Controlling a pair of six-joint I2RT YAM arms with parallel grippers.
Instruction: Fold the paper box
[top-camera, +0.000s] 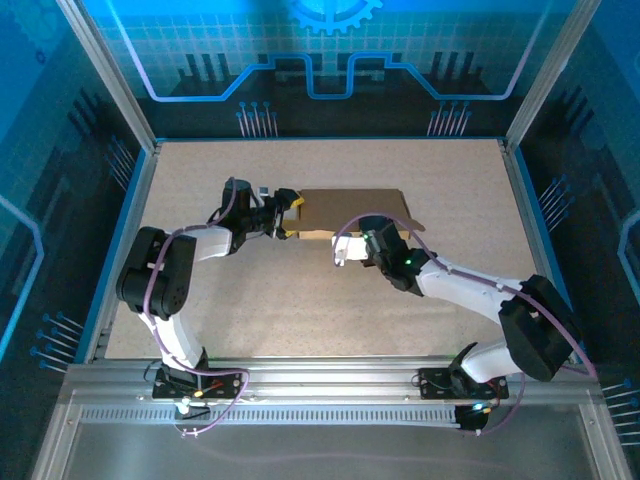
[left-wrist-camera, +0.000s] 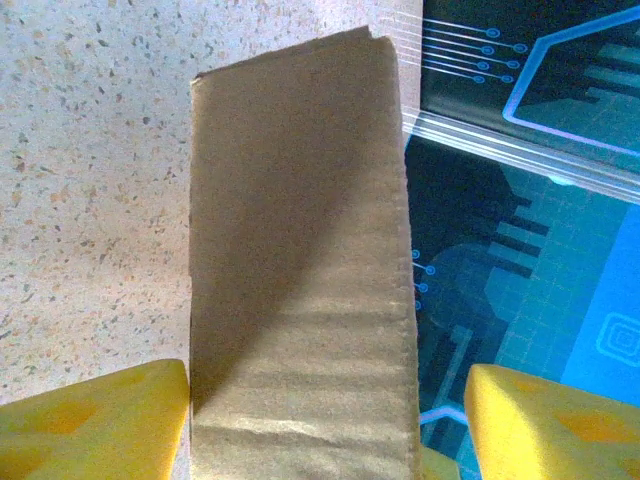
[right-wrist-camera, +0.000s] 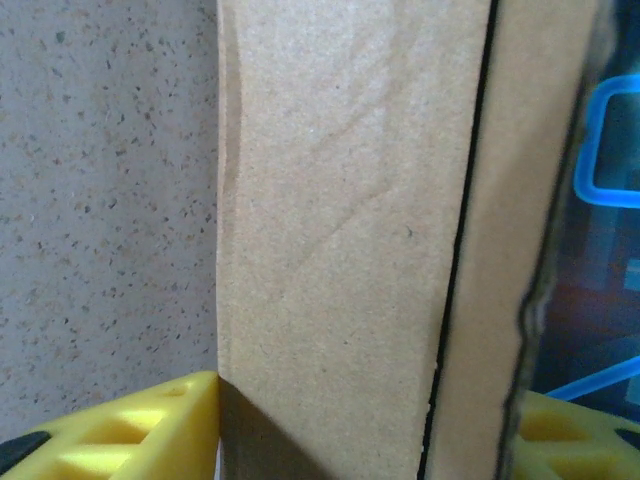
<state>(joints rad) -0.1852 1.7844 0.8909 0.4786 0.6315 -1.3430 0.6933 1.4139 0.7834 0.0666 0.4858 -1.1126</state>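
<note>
The paper box lies in the middle of the worktop, slightly toward the far side, its brown top facing up. The left end effector is at the box's left end. In the left wrist view a cardboard panel runs between its left fingers: one touches the panel's edge and the other stands clear, so the jaws are open around it. The right end effector is at the box's near edge. Its right fingers sit against both sides of a layered cardboard wall, closed on it.
</note>
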